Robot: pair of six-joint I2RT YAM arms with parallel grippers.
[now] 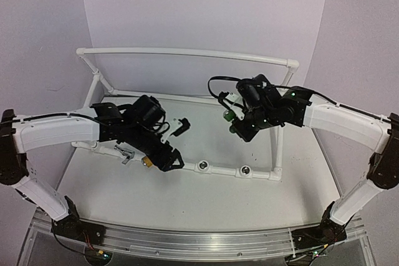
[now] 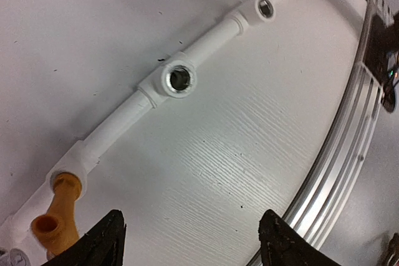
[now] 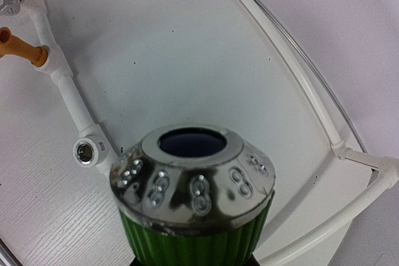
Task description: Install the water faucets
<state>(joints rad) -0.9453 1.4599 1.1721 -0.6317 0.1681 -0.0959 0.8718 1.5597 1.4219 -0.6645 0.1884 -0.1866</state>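
My right end effector [image 1: 234,119] grips the green faucet [image 3: 193,216]; I must hold it square to an empty socket [image 2: 179,80] before turning. My left end effector [image 2: 192,221] stands open beside the yellow faucet [image 2: 59,210].

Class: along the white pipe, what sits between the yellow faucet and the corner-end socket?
One empty socket; the left wrist view shows it beyond the yellow faucet.

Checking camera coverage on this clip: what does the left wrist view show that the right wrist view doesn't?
Left wrist only: the open left claw and the ridged aluminium rail. Right wrist only: the green ribbed faucet with a chrome end, close up. Both: the brass-yellow faucet set in the white plastic pipe frame, plus an empty metal-lined socket.
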